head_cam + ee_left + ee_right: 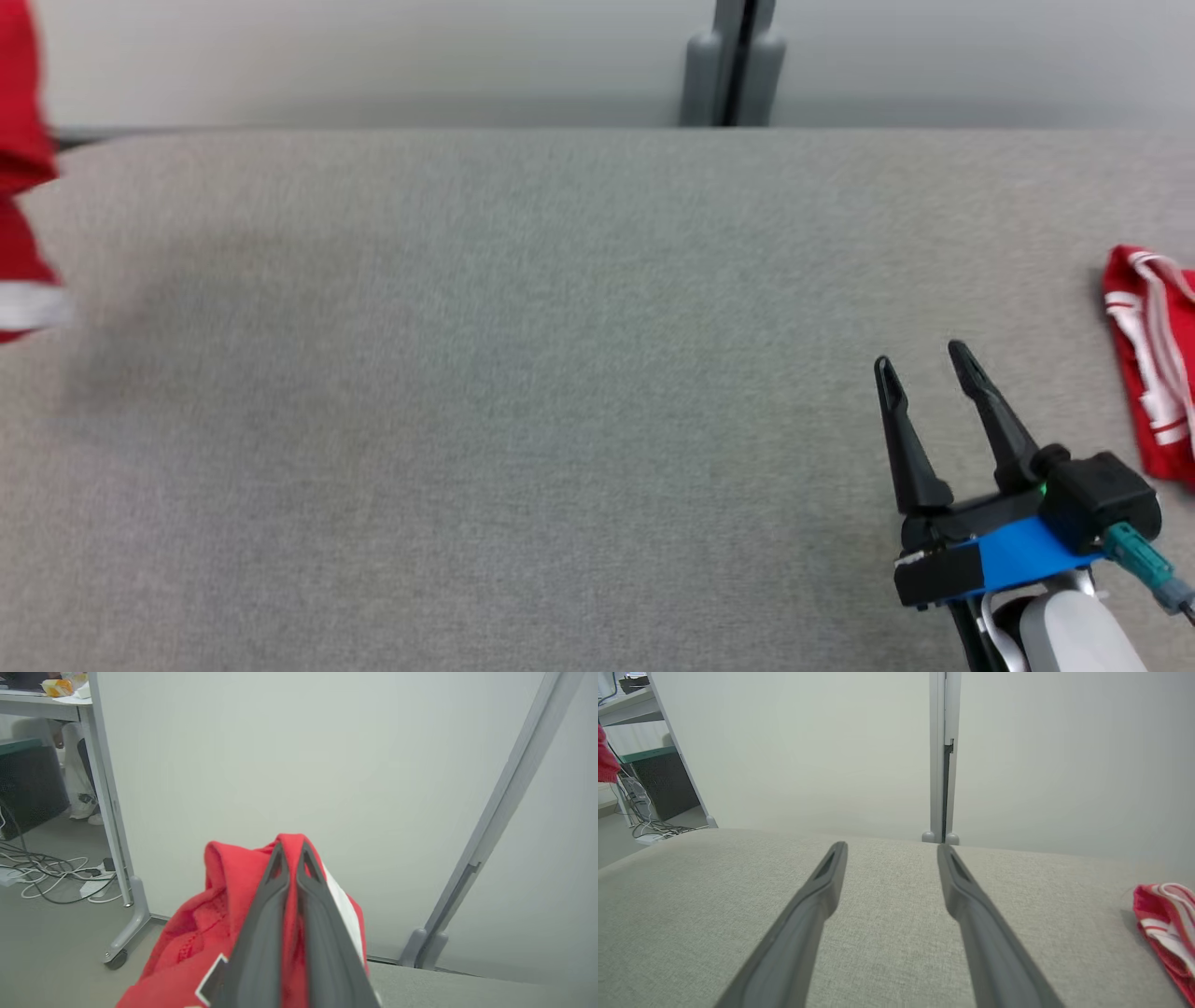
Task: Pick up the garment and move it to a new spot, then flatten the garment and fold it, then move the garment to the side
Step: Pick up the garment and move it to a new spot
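While left gripper [290, 851] hangs clenched on red garment [205, 924], I log step one, pick-up and carry; garment bunched, raised at left end of grey table [523, 392]; right gripper [920, 357] hovers released over table's near right part; second red striped garment [1153, 364] lies at table's right edge; next, my judgement: bring load over table's bare middle, lower, let go, spread with both arms.
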Motion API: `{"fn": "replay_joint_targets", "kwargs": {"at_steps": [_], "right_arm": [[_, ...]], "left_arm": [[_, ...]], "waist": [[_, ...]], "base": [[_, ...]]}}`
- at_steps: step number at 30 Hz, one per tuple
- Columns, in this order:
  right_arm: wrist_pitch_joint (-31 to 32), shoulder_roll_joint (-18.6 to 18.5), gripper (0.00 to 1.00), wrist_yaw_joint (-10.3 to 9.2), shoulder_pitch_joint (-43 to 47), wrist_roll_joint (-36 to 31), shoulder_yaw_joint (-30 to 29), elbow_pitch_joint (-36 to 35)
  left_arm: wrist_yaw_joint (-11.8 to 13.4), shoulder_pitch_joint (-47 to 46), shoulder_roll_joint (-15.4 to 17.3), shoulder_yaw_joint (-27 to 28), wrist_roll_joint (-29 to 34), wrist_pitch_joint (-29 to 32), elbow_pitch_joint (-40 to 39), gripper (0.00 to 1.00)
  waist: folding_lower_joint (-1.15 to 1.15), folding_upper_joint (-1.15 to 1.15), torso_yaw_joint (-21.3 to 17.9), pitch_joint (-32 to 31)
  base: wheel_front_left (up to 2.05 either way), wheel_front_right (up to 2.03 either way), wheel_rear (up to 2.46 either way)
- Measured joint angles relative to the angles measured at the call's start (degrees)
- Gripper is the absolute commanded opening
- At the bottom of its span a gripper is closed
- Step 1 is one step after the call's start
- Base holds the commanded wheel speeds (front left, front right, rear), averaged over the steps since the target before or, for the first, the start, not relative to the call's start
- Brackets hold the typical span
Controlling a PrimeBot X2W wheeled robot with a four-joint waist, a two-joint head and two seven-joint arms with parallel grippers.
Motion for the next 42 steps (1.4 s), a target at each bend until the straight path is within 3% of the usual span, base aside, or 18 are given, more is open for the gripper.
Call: {"fn": "replay_joint_targets", "kwargs": {"at_steps": [10,17,26,33,34,35,36,42], "right_arm": [[0.0,0.8,1.0,0.0,2.6,0.5,0.2,0.4],[0.3,1.2,1.0,0.0,2.7,0.5,0.6,-0.5],[0.2,1.7,1.0,0.0,1.5,1.1,0.3,-0.6],[-0.1,2.1,1.0,0.0,0.7,1.1,0.3,-0.2],[-0.1,2.2,1.0,0.0,0.4,1.1,0.4,-0.2],[-0.1,2.3,1.0,0.0,0.2,1.1,0.6,-0.2],[-0.2,2.3,1.0,0.0,0.0,1.2,0.8,-0.1],[-0.4,2.5,1.0,0.0,0.1,1.3,0.5,0.4]], "left_arm": [[0.9,-1.0,-7.4,-9.9,-1.9,8.8,-18.1,0.0],[0.4,-0.2,-12.0,-15.9,-2.5,10.3,-22.2,0.0],[-0.8,7.4,-17.4,-23.2,-3.1,8.9,-16.2,0.0],[-1.4,10.6,-22.8,-27.2,-0.5,1.1,-3.2,0.0],[-1.4,11.0,-23.6,-27.6,-0.3,-0.5,-1.1,0.09],[-1.6,11.2,-24.2,-28.6,0.7,-2.0,1.0,0.67],[-1.8,11.3,-24.9,-29.3,1.5,-3.5,3.2,1.0],[-2.9,12.1,-28.6,-31.8,2.9,-12.7,10.6,1.0]], "waist": [[0.0,0.0,-5.2,-7.6],[0.01,0.0,-9.6,-7.6],[0.02,0.0,-13.2,-4.4],[0.02,0.0,-13.3,-3.0],[0.02,0.0,-13.2,-2.9],[0.02,0.0,-13.0,-2.8],[0.03,0.0,-12.9,-2.7],[0.02,0.0,-10.9,-3.4]], "base": [[0.0,0.0,0.0],[0.0,0.0,0.0],[0.0,0.0,0.0],[0.0,0.0,0.0],[0.0,0.0,0.0],[0.0,0.0,0.0],[0.0,0.0,0.0],[0.0,0.0,0.0]]}}
